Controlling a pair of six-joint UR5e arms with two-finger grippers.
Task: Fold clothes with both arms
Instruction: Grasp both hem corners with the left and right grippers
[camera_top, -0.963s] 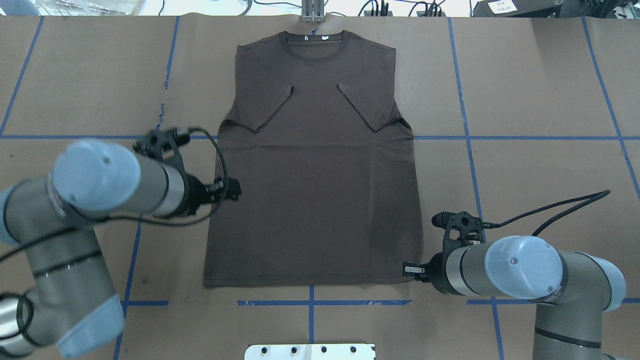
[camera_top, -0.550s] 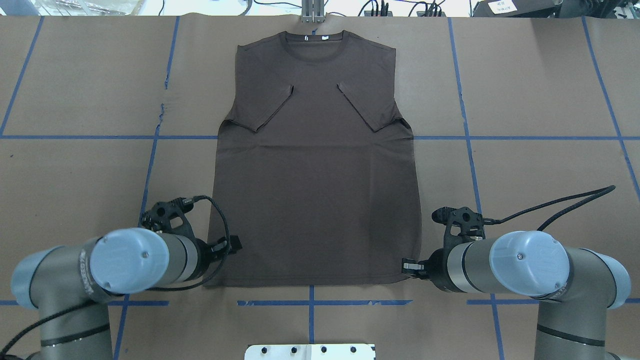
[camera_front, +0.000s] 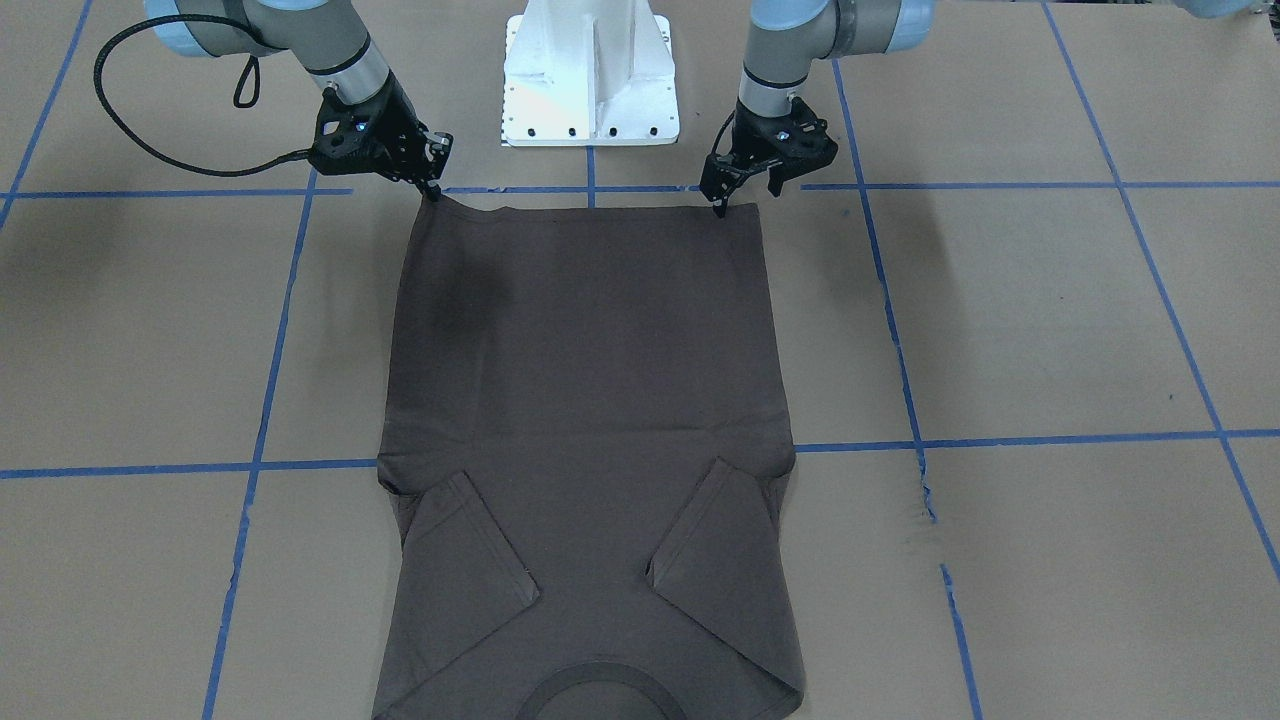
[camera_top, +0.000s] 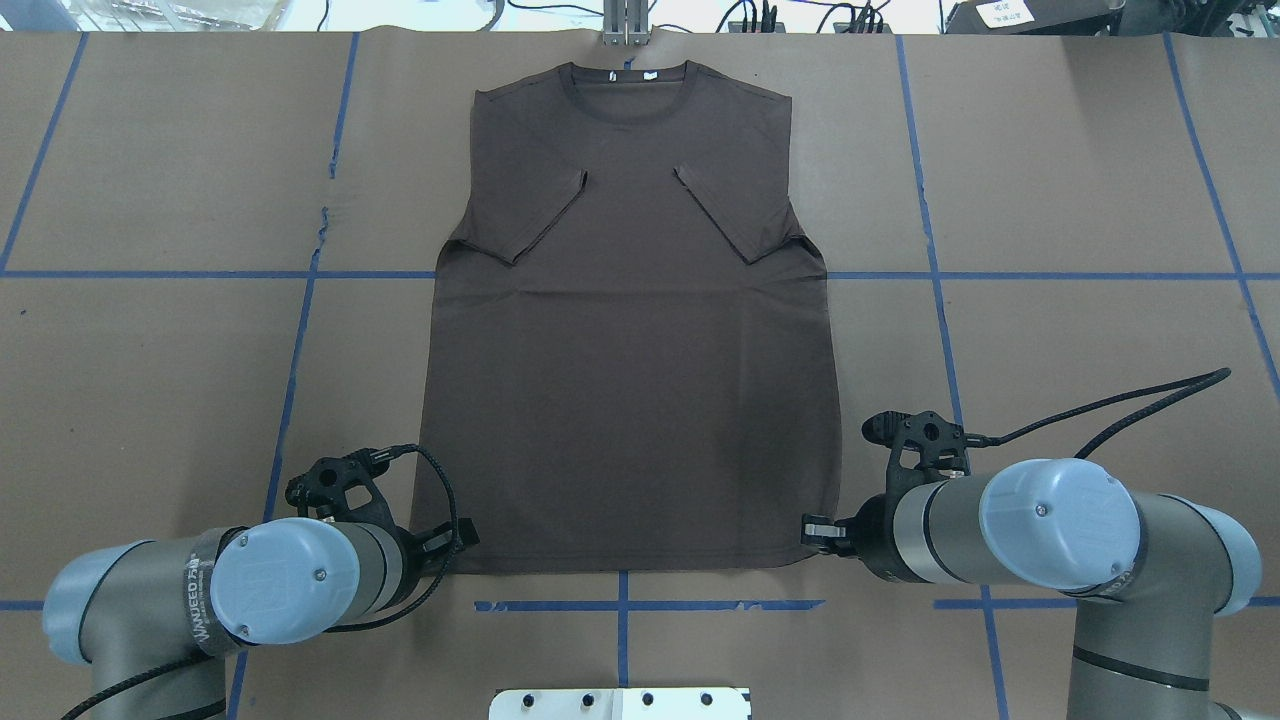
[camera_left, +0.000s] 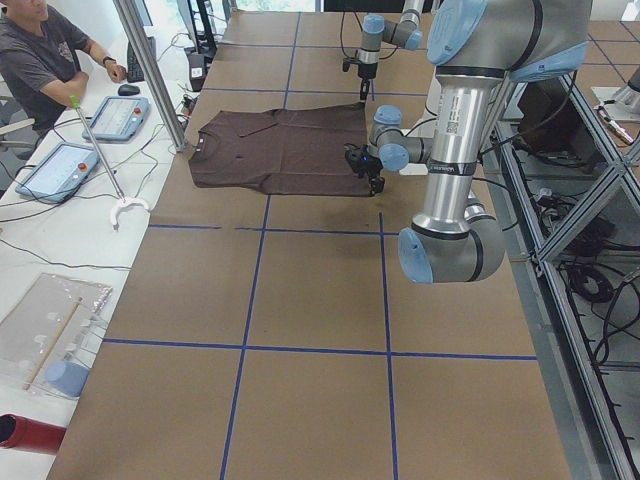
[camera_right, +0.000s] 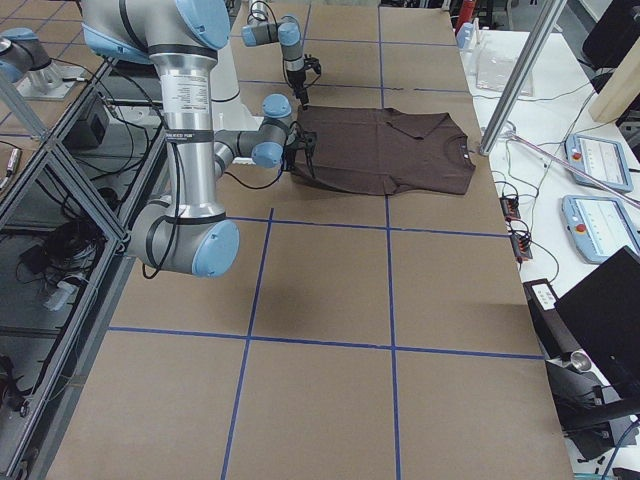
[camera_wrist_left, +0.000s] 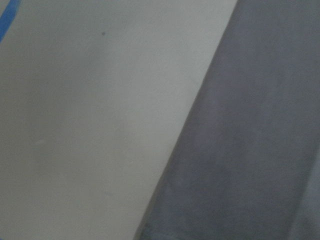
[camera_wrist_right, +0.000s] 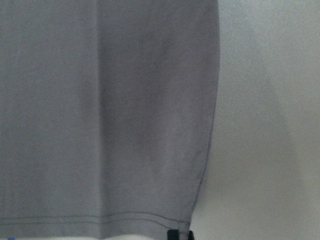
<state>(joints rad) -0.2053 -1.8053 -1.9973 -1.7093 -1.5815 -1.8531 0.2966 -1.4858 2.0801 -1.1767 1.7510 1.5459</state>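
A dark brown T-shirt (camera_top: 630, 380) lies flat on the brown table (camera_top: 1050, 180), in the middle. Its collar (camera_top: 625, 95) is at the far end, away from the robot. Its bottom hem (camera_top: 620, 565) is at the near end, close to the robot's white base (camera_front: 590, 80). Both short sleeves (camera_top: 530, 225) are folded in over the chest.

The left arm (camera_top: 150, 600) is bent low at the near left side. Its last part points almost straight down. The left pincer (camera_top: 462, 540) is down at the near left corner of the hem. From the front its two fingers look spread apart, with one tip touching the corner.

The right arm (camera_top: 1100, 540) is bent the same way on the near right side, pointing down toward the shirt. The right pincer (camera_top: 815, 532) is down at the near right corner of the hem. Its tip touches the cloth there, and the corner rises a little to meet it. This pincer is pinching the cloth.

A blue tape line (camera_top: 650, 605) runs across the table just beside the hem, between the two arms.
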